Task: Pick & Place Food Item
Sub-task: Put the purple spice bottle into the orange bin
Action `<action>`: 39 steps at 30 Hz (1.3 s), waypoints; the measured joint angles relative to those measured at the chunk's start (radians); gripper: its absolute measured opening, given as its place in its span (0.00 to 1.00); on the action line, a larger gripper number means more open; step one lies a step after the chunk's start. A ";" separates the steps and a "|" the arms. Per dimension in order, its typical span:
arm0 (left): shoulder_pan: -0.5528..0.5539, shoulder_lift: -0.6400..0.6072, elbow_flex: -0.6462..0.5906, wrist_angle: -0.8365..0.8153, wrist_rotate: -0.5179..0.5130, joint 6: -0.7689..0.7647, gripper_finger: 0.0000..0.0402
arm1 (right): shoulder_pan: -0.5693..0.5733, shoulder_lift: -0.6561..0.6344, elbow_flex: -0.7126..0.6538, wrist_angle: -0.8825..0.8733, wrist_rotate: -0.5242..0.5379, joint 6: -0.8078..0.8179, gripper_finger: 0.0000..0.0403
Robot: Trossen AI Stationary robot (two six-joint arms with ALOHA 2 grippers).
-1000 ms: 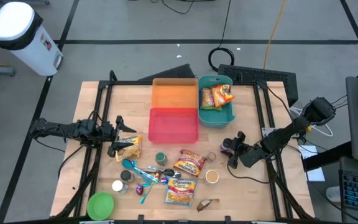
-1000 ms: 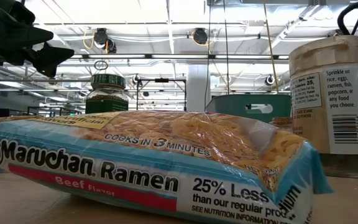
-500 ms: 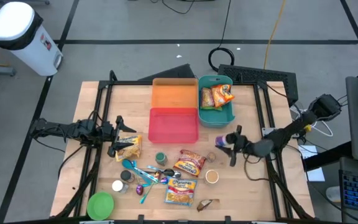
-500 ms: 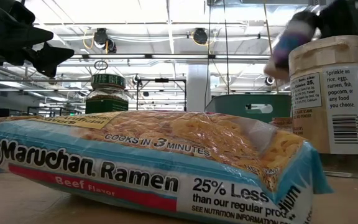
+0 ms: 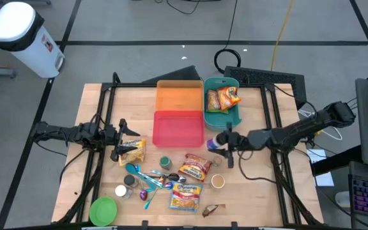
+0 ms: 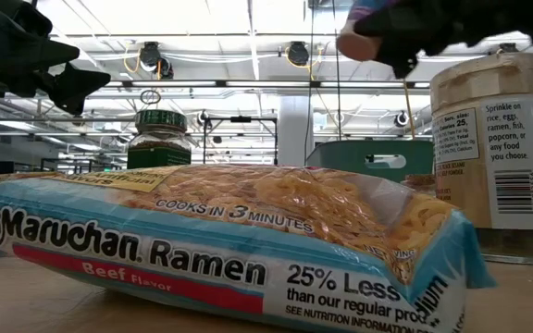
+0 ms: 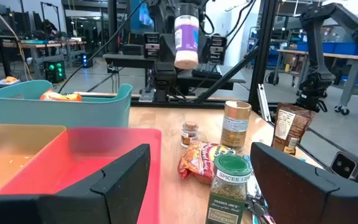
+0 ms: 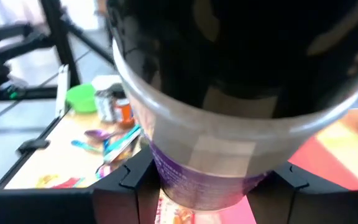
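Observation:
My right gripper (image 5: 226, 142) is shut on a small white tub with a purple label (image 7: 186, 38), held in the air between the red tray (image 5: 178, 128) and the teal bin (image 5: 222, 126). The tub fills the right wrist view (image 8: 229, 93) and shows at the top of the low view (image 6: 368, 23). My left gripper (image 5: 116, 144) is open and empty at the table's left, beside a yellow snack bag (image 5: 133, 152) that lies flat on the table. My right gripper pinches the tub's labelled side wall (image 8: 210, 180) between its two fingers (image 8: 132, 183), one on each side. The fingers come level from the table's right. The tub is lifted clear of the table and stands roughly upright, its cream end (image 7: 186, 60) down.
An orange tray (image 5: 179, 97) lies behind the red one; the teal bin holds snack bags. Near the front lie ramen packs (image 5: 185, 196), a tan spice jar (image 5: 218, 181), a green-lidded jar (image 5: 165, 163), spoons (image 5: 147, 180) and a green bowl (image 5: 103, 209).
My right gripper has risen and gone toward the table's left and a little toward its far edge, carrying the tub clear of the table. It stays shut on the tub.

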 joint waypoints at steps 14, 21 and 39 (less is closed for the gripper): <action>0.000 0.000 0.000 0.323 -0.016 0.031 0.70 | -0.193 0.171 0.049 0.039 -0.224 0.002 0.43; 0.002 0.054 0.013 0.424 -0.289 -0.053 0.70 | -0.294 0.222 0.049 0.082 -0.350 0.023 0.43; 0.037 1.151 0.841 0.164 -0.364 0.063 0.77 | -0.308 0.250 0.049 0.102 -0.365 0.018 0.43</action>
